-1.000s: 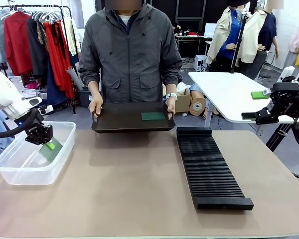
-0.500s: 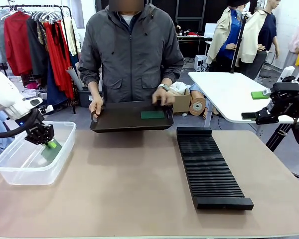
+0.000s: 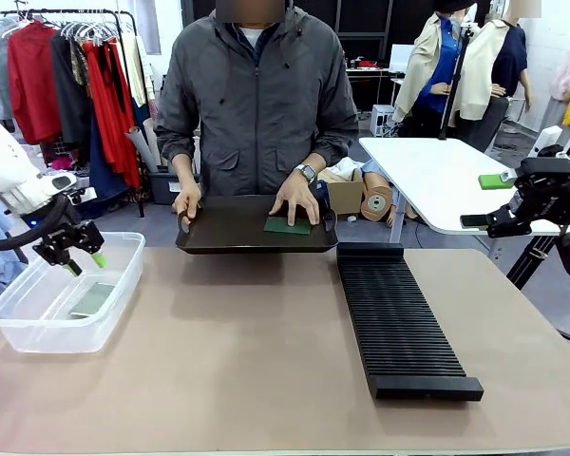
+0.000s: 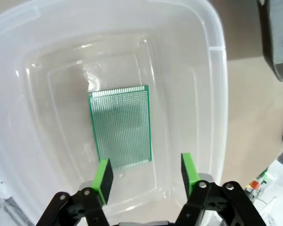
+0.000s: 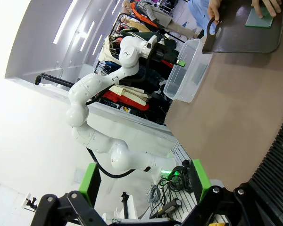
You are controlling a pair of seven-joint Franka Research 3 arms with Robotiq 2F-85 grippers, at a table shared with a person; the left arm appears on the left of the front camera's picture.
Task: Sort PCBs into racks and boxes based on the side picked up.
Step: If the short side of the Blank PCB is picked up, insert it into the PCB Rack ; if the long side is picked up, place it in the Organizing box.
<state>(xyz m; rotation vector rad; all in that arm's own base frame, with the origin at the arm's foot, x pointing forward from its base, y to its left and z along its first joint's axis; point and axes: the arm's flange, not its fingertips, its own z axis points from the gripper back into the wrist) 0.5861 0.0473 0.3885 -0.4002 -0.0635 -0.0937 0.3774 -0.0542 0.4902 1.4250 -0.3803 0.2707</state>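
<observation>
My left gripper (image 3: 85, 263) hangs open just above the clear box (image 3: 19, 328) at the table's left. One PCB (image 3: 92, 300) lies flat on the box floor. The left wrist view shows its lighter patterned face (image 4: 120, 127) beyond my open left gripper (image 4: 146, 172), free of both pads. A second PCB (image 3: 287, 225) lies on a black tray (image 3: 228, 233) held by the person at the far edge, whose hand (image 3: 294, 199) rests on it. The long black rack (image 3: 399, 318) lies right of centre. My right gripper (image 3: 484, 201) hovers open and empty at the far right.
The person stands at the far side and grips the tray's left end with the other hand (image 3: 184, 201). A white side table (image 3: 437, 180) stands behind my right arm. The right wrist view shows the rack (image 5: 278, 155), the tray (image 5: 240, 42) and the box (image 5: 186, 70).
My left gripper has opened and risen out of the box, leaving the PCB lying on its floor. The person's hand has moved from the tray's edge onto the tray's PCB.
</observation>
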